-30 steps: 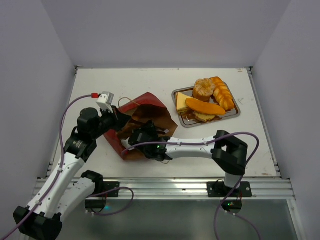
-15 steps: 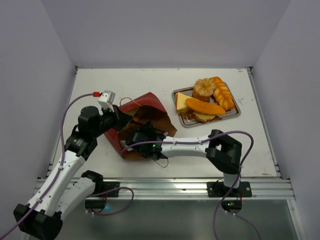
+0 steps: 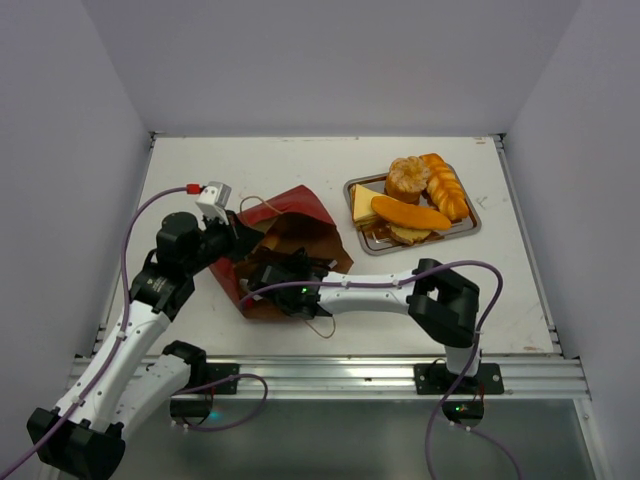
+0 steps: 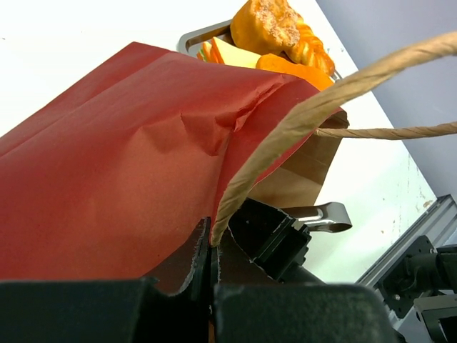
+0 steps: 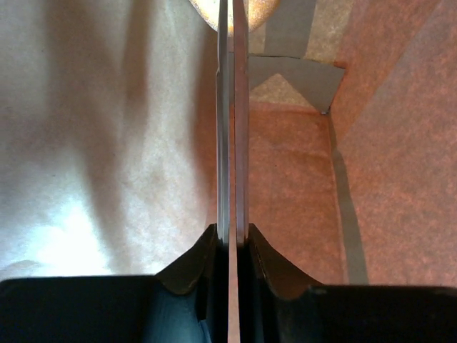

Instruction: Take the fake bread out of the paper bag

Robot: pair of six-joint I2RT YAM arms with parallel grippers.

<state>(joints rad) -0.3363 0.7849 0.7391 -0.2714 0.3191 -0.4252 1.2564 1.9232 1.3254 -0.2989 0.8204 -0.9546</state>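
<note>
The paper bag (image 3: pixel 297 208) lies on its side, dark red outside, its mouth facing the arms. My left gripper (image 3: pixel 232 243) is shut on the bag's paper rim and holds the upper wall (image 4: pixel 107 164) up. My right gripper (image 5: pixel 230 8) is deep inside the bag, its thin fingers nearly closed. In the top view it shows in the bag's open mouth. A golden piece of fake bread (image 5: pixel 253 13) lies just past the fingertips at the bag's bottom. Several more breads (image 3: pixel 415 195) lie on the tray.
The shiny metal tray (image 3: pixel 468 226) stands at the back right, also seen in the left wrist view (image 4: pixel 193 36). The brown inner walls (image 5: pixel 107 143) of the bag close round the right gripper. A loose string handle (image 3: pixel 322 325) lies by the bag's near edge.
My right gripper has closed further inside the bag, and the bag lies where it was. My left gripper keeps hold of the rim and has barely moved.
</note>
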